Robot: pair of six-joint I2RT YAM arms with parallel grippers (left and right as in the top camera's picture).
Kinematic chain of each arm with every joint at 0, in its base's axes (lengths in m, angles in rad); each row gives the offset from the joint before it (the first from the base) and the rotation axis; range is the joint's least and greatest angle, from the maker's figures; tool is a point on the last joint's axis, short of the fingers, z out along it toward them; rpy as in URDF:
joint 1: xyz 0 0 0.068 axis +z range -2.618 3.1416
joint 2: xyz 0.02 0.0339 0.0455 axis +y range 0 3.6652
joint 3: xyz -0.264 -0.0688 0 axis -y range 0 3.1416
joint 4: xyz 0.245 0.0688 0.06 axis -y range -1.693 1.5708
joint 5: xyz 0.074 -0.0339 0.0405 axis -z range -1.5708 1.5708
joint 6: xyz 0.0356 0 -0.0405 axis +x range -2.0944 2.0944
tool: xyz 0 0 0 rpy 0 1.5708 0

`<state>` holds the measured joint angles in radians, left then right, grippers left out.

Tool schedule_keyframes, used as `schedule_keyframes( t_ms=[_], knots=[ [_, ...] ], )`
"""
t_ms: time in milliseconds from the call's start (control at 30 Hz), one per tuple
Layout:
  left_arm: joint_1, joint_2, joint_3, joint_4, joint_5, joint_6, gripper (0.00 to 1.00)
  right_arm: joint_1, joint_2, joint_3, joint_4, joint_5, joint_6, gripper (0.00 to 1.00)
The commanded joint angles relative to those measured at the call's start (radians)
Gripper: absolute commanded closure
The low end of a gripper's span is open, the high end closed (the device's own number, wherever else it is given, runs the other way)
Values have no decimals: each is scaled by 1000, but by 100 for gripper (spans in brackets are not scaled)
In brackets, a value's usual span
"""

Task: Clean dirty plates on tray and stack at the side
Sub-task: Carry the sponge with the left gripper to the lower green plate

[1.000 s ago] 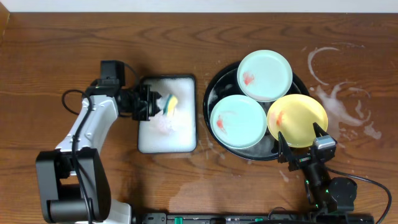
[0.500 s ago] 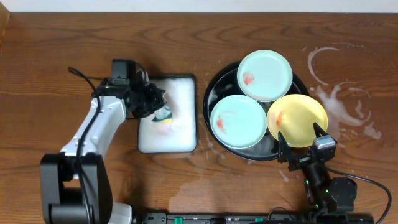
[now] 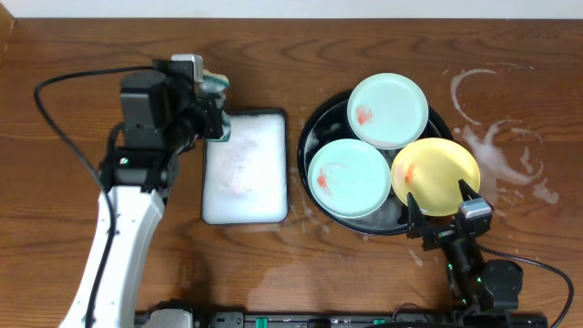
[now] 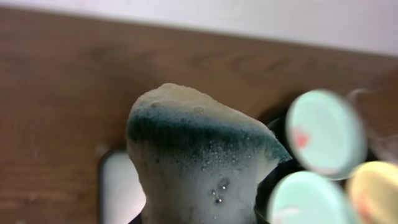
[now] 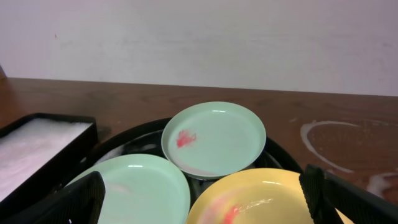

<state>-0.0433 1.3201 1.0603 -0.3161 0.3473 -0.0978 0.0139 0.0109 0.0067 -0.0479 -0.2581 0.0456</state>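
Two arms are working over the brown wooden table point(image 3: 82, 55), one at each side. At the left, the left gripper point(image 3: 211, 107) is clamping one foamy sponge with a dark green scouring face point(image 4: 199, 143), holding it by the far left corner of the single rectangular black-walled tray heaped with white foam point(image 5: 81, 138). In the left wrist view the sponge is filling the middle of the picture and hiding the fingers, and everything behind it is blurring.

Right of the foam tray, one large round black basin with a raised rim point(image 3: 308, 128) is carrying three small round glossy plates. Two are pale mint green: the near-left mint plate point(image 3: 350, 178) and the far mint plate point(image 3: 388, 110). The third is the yellow plate point(image 3: 435, 176) at the near right. Each is showing a red-orange smear. The three are crowding together, with rims overlapping.

The right gripper point(image 3: 439, 199) is hanging empty with its fingers spread wide over the near edge of the yellow plate; it is not touching the plate.

Farthest right, whitish soapy rings and streaks point(image 3: 496, 137) are marking the bare wood.
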Motion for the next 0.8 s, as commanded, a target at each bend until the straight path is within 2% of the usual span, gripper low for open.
schedule_keyframes(
  t_ms=[0,167,400,500,767],
  knots=[
    [-2,146,-66,5,-72,39,92,-7,-5,-1,-5,-5,13,1],
    [-2,202,-60,35,-66,38,93,-7,-5,-1,-5,-5,13,1],
    [-5,-39,-30,71,2,39,93,-7,-5,-1,-5,-5,13,1],
    [-7,-79,-39,64,0,49,92,-7,-5,-1,-5,-5,13,1],
    [-6,140,-158,90,5,48,93,-7,-5,-1,-5,-5,13,1]
  ],
)
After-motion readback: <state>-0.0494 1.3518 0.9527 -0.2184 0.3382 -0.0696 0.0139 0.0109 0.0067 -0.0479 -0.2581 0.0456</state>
